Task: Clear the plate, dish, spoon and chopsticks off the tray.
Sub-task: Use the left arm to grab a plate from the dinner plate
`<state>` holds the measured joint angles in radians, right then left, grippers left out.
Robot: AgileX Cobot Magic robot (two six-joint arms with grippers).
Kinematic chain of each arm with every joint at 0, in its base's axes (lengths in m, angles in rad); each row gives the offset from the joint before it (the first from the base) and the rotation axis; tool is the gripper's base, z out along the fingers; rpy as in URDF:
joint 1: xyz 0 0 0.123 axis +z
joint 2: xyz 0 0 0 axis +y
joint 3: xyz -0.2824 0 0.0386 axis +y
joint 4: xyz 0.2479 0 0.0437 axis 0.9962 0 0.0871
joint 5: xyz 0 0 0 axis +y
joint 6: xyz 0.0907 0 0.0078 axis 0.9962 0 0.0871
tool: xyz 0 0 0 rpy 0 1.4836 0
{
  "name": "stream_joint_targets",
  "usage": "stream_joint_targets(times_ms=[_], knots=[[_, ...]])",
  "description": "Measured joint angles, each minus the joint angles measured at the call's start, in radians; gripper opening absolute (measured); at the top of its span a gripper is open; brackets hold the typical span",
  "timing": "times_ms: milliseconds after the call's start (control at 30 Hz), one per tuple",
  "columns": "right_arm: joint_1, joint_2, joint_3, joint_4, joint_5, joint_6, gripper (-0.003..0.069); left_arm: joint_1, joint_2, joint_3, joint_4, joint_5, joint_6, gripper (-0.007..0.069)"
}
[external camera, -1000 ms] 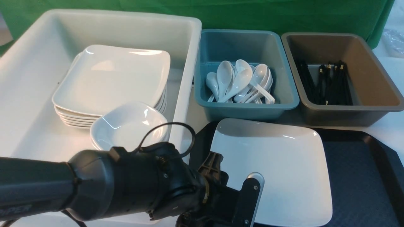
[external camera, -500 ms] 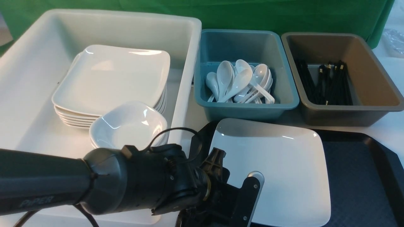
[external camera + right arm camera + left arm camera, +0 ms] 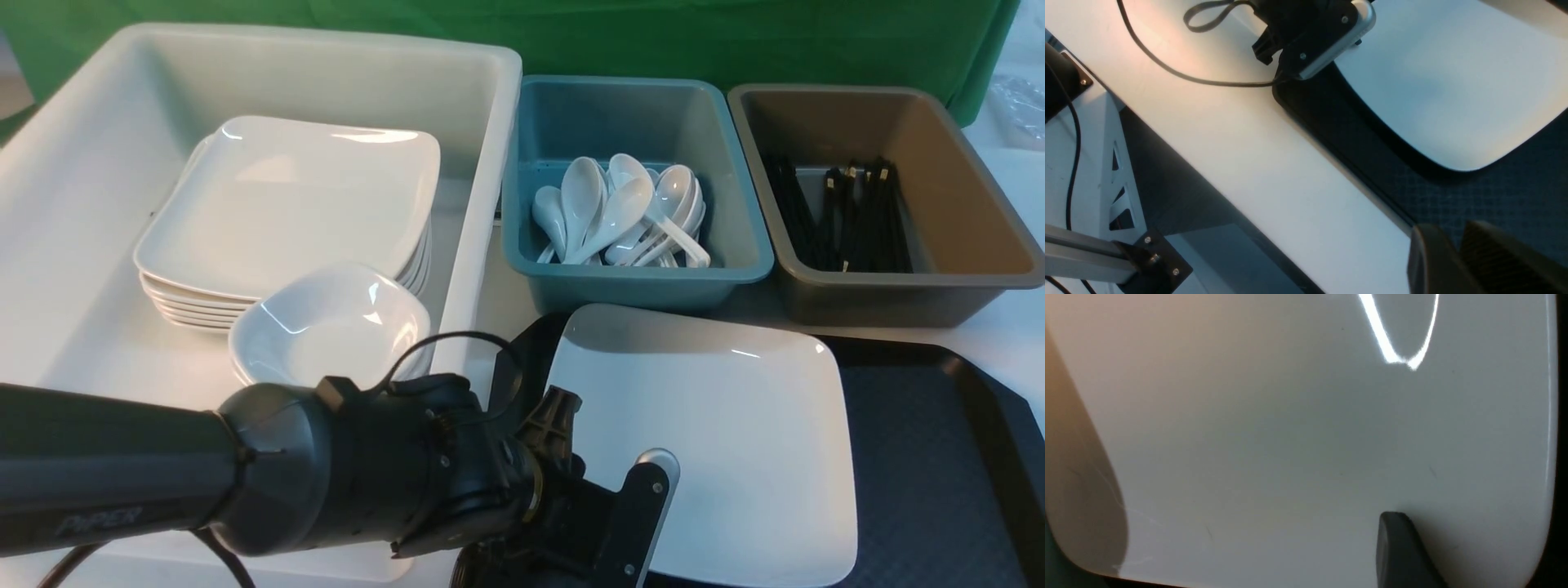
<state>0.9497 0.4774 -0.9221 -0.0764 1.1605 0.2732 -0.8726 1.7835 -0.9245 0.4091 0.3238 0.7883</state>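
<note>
Tray (image 3: 922,457) sits at the desk's (image 3: 1008,331) near right, with the plate (image 3: 735,425) on its left end. My left jaws are at the plate's near-left edge, astride it; I can't tell if they grip. Right jaws hang by the tray's near edge, part open and empty.

Bright, even light, glare streaks on the plate (image 3: 1306,428), close view soft.

Free room is offered over the bare right part of the tray (image 3: 922,457). Its left part is covered by the plate (image 3: 735,441). The far side is blocked by the teal tub (image 3: 637,282) and brown tub (image 3: 898,302).
</note>
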Motion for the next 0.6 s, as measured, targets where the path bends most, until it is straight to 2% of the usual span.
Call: stream_joint_targets(times_ms=[100,300,400,600], knots=[[0.000,0.000,0.000,0.000,0.000,0.000,0.0144,-0.023,-0.049,0.000,-0.053,0.054,-0.014,0.0210],[0.000,-0.001,0.000,-0.065,-0.001,0.008,0.0144,-0.126,-0.243,0.001,-0.113,0.107,-0.041,0.0049],[0.000,-0.001,0.000,-0.106,-0.005,0.023,0.0144,-0.171,-0.351,0.001,-0.139,0.146,-0.060,0.0037],[0.000,-0.001,0.000,-0.121,-0.039,0.024,0.0144,-0.179,-0.458,-0.001,-0.195,0.177,-0.063,0.0037]])
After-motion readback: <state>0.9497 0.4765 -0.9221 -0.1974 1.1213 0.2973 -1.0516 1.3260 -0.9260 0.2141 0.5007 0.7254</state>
